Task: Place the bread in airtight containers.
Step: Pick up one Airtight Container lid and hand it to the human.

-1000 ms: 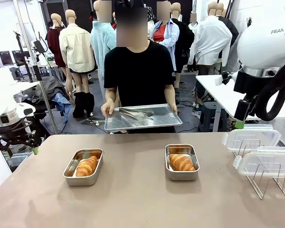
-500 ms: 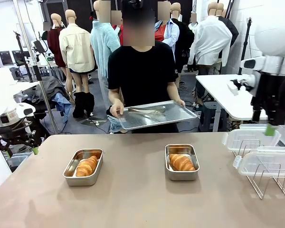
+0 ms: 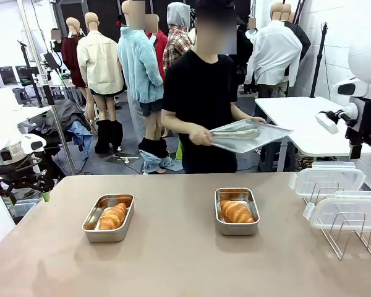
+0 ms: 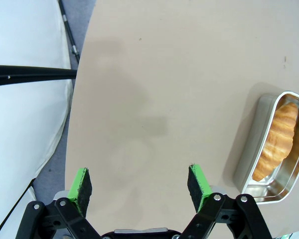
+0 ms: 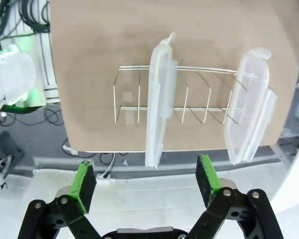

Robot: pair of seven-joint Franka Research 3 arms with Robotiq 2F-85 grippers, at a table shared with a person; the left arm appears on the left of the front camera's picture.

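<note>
Bread is already where it needs to be: one croissant [image 3: 112,216] sits in the left tin [image 3: 89,226] and another croissant [image 3: 237,211] in the right tin [image 3: 237,230], both tins well apart on the counter [image 3: 173,266] and both uncovered.

What's changed in the last second is mostly the person [image 3: 201,99]. They were facing the counter with the flat tray [image 3: 250,135] held level, and now they've turned away and are swinging it, tilted, toward the white side table [image 3: 297,120]. The right arm [image 3: 368,59] has also drifted off toward the picture's edge. The croissants and tins haven't budged.

My read is that loading is finished and only the lids are left. Both clear lids [image 3: 328,180] [image 3: 346,210] stand on edge in the wire rack [image 3: 352,238], and the right wrist view looks straight down at them, so I'd guess a lid grab comes next.

The right jaws are wide open with nothing between them, hanging above the rack. The left jaws are open and empty too, parked over the counter's left side, near the left tin but not touching it.

Hard to tell:
- There's something long on the tray, maybe tongs, but I can't say for sure.
- The right jaws are cut off at the front view's edge.
- The left wrist view clips the tin, so only part of it shows.
</note>
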